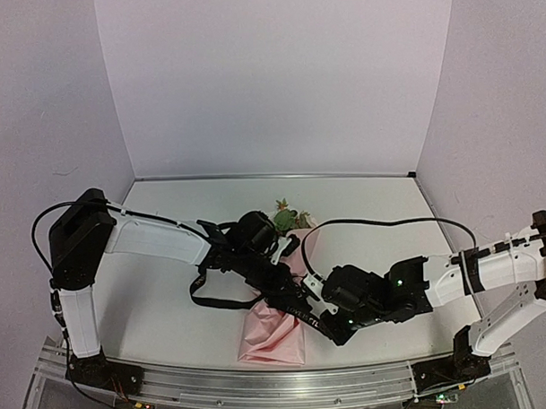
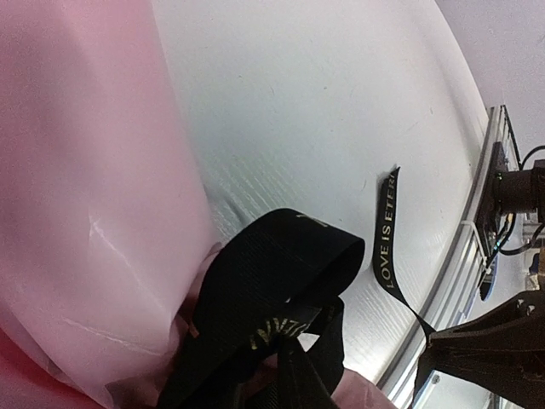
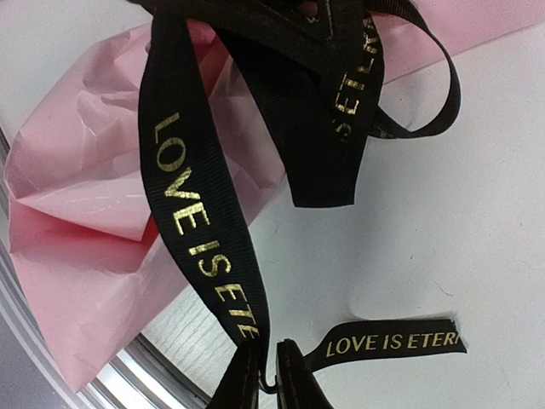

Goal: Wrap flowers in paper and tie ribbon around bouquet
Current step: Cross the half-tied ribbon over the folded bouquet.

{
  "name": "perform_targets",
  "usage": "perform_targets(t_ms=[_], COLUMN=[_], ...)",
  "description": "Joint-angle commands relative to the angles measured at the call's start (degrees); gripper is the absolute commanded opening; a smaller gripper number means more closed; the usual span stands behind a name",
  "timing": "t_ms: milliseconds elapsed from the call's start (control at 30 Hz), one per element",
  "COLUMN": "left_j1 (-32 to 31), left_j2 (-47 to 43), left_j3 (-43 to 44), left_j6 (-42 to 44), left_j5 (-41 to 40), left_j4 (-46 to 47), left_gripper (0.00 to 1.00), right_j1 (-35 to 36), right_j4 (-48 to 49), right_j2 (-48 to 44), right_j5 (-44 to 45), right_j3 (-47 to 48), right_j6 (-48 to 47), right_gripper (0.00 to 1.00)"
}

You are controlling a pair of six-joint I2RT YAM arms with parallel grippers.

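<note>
Table (image 1: pixel 168 293), arms (image 1: pixel 157 235) converge (right pincer (image 3: pixel 266 377) pinching ribbon (image 3: pixel 197 234))

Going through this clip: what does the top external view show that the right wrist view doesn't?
Only top external: the left arm's white shell, and the flowers at the far end of the paper. Only right wrist: gold lettering readable on the ribbon, one strand pinched in the right pincer. Both: the pink paper and black ribbon.

My left arm (image 1: pixel 157 237) and right arm (image 1: pixel 495 267) are white shells with black joints. A black cable (image 1: pixel 390 221) arcs over the right. My right pincer (image 3: pixel 266 377) is black.
</note>
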Motion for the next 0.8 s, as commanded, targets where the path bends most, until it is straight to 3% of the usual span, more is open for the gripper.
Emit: perform_targets(t_ms=[0,133,767], left_j1=[0.0,0.3,7.9], left_j2=[-1.0,-4.3,-18.3], left_j3=[0.8,-1.5,-17.0], left_j6=[2.7,2.6,-7.5], left_j5=[0.6,2.4,13.6], left_j4=[3.1,6.3,22.3], left_gripper=[0.06,0.00,0.00], right_j1=[0.0,-0.3,-2.6], right_j4=[-2.7,-4.3,-3.4], right_j2=[-2.5,-1.8,2.4], right_j5=[2.9,3.7,7.2], right_j3=[-0.2,-0.2,2.3], right_j6=[-1.7,-2.2,-0.8], right_gripper=[0.06,0.02,0.00])
